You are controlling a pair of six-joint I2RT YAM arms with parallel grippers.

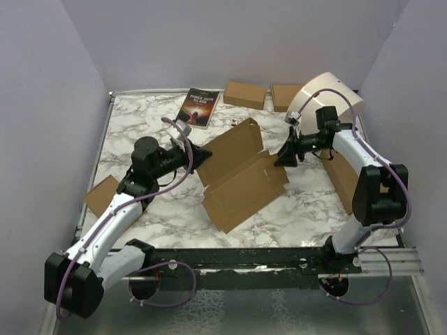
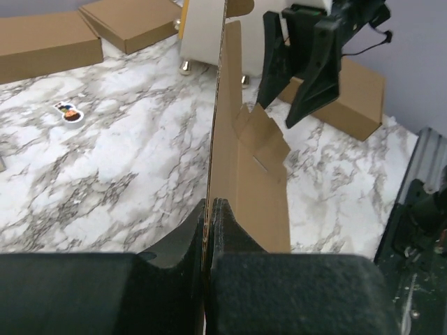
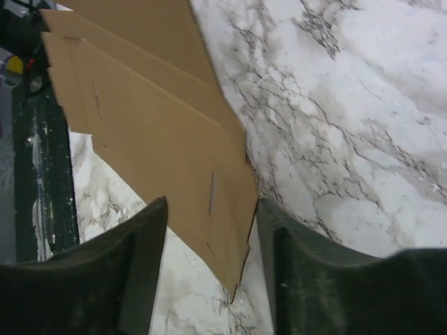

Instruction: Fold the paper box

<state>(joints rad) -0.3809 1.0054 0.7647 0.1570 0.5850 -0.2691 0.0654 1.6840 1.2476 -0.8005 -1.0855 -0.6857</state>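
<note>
The paper box point(image 1: 241, 174) is a brown die-cut cardboard sheet held up partly folded above the middle of the marble table, one panel raised. My left gripper point(image 1: 202, 155) is shut on its left edge. In the left wrist view the pads point(image 2: 208, 213) pinch that cardboard edge, and the panel point(image 2: 227, 139) runs away from the camera on edge. My right gripper point(image 1: 283, 159) stands open at the box's right corner. In the right wrist view its fingers point(image 3: 147, 244) stand apart, with the cardboard corner point(image 3: 209, 188) between them and not clamped.
A book point(image 1: 199, 106) and two small brown boxes point(image 1: 244, 94) point(image 1: 286, 96) lie at the back. A white rounded case point(image 1: 325, 91) stands at the back right. A flat brown box point(image 1: 342, 181) lies at the right. More cardboard point(image 1: 101, 195) lies at the left.
</note>
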